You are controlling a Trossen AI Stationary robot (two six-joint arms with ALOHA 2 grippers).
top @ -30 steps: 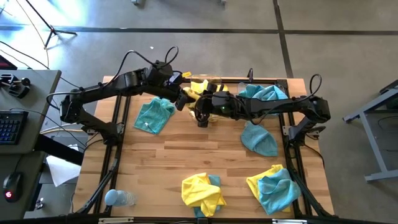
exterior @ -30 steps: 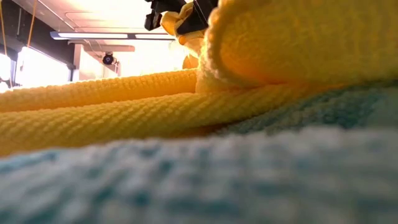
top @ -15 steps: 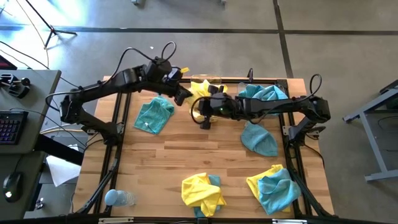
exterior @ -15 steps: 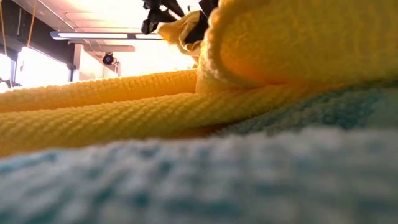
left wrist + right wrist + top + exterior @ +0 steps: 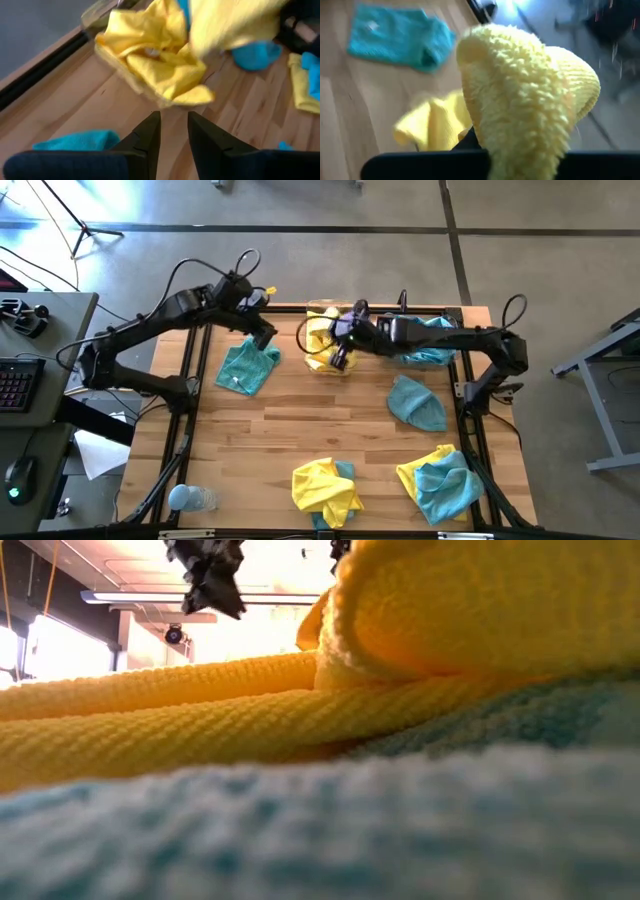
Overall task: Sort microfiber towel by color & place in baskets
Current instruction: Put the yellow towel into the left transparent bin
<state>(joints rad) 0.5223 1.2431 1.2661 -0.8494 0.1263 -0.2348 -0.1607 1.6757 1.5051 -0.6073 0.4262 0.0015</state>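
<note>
No readable writing. Right tool (image 5: 340, 350) clamped on yellow towel (image 5: 530, 100); left tool (image 5: 172, 131) apart over wooden desk (image 5: 330, 430).

Yellow towel (image 5: 300, 700) folds over blurred teal towel (image 5: 300, 830), filling view.

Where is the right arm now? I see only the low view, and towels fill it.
Observer: At the table's back edge. Its jaws are shut on a yellow towel.
Operator: Is it near a basket?
Observer: Yes. The high view shows it right at the basket, which has yellow cloth in it.
Operator: And the left arm?
Observer: Its jaws are open and empty, by a teal towel.
</note>
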